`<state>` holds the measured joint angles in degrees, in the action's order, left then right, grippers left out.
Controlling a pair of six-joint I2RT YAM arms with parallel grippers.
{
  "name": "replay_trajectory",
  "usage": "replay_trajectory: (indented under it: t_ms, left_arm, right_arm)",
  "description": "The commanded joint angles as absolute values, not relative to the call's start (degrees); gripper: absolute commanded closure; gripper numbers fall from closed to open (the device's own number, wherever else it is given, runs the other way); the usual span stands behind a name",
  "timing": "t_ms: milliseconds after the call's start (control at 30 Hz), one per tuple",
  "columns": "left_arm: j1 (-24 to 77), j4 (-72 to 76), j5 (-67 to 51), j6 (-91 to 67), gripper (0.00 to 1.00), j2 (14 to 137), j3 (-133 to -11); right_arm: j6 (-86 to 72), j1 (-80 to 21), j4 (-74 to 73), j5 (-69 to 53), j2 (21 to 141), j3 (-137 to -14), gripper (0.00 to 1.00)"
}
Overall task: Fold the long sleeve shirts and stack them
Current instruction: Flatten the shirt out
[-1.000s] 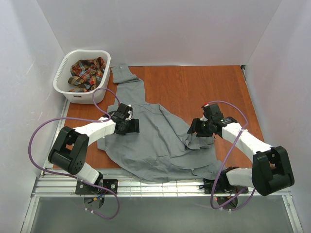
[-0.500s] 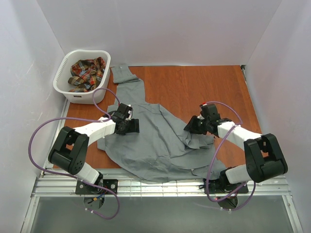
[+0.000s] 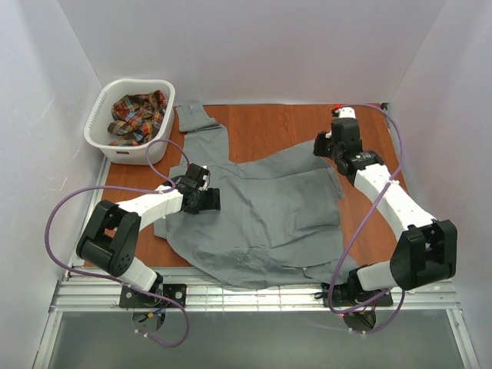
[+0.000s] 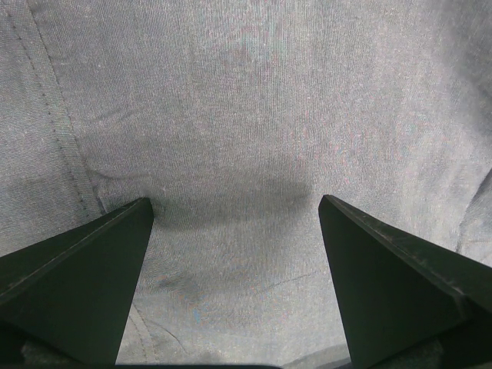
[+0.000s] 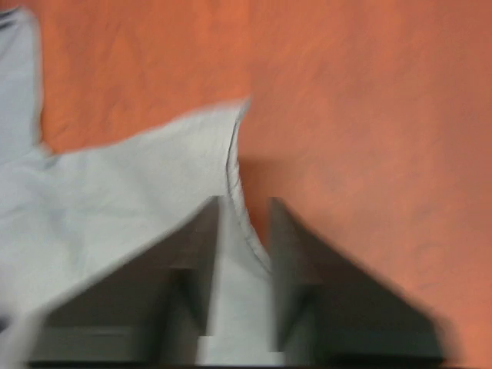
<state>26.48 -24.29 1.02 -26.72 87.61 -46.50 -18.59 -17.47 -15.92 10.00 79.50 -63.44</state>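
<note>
A plain grey long sleeve shirt (image 3: 269, 211) lies spread over the middle of the table, one sleeve (image 3: 197, 119) reaching toward the back. My left gripper (image 3: 214, 201) rests open on its left part; in the left wrist view grey cloth (image 4: 231, 115) fills the gap of the left gripper (image 4: 234, 209). My right gripper (image 3: 323, 147) is shut on the shirt's right edge at the back right. In the right wrist view the hem of the grey shirt (image 5: 138, 192) runs between the narrow fingers of the right gripper (image 5: 244, 206). A plaid shirt (image 3: 137, 115) lies crumpled in the basket.
A white laundry basket (image 3: 102, 143) stands at the back left corner. Bare orange-brown table (image 3: 284, 127) shows behind the shirt and along the right side. White walls enclose the back and both sides, and a metal rail runs along the near edge.
My right gripper closed on the shirt's bunched right side and swept toward the back right, pulling that flap open and flat. The left arm has not moved.
</note>
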Motion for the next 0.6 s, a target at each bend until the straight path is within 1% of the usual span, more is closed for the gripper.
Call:
replay_trajectory:
  t_ms: [0,33,67,167,267,367,467,567]
  left_arm:
    - [26.5,-25.6,1.9,-27.3,0.16,88.0,-46.3]
    - [26.4,-25.7,1.8,-27.4,0.16,87.8,-46.7]
    - [26.4,-25.9,1.7,-27.5,0.16,87.5,-47.0]
    - [26.4,-27.6,1.9,-28.3,0.16,85.4,-48.2]
    - [26.4,-29.2,4.8,-29.3,0.16,83.2,-49.0]
    - [26.3,-30.1,7.8,-29.9,0.16,83.4,-49.0]
    - [25.8,-30.6,8.4,-30.5,0.15,85.9,-48.4]
    - [25.8,-29.4,8.1,-31.0,0.16,89.1,-48.2]
  right_arm:
    - [-12.1,-15.2,-21.8,25.5,82.3,-69.2,0.61]
    - [-12.2,-15.0,-23.6,26.7,83.1,-70.8,0.55]
    - [-12.5,-15.0,-25.1,27.7,83.8,-72.1,0.46]
    - [-12.4,-16.0,-27.8,23.7,83.4,-72.7,0.39]
    - [-13.6,-19.3,-29.4,18.5,82.0,-67.6,0.39]
    - [-19.2,-23.1,-30.0,11.9,81.3,-60.0,0.39]
    - [-23.9,-24.9,-28.3,9.2,81.0,-53.2,0.40]
    - [-25.7,-25.4,-25.4,8.5,81.6,-49.7,0.41]
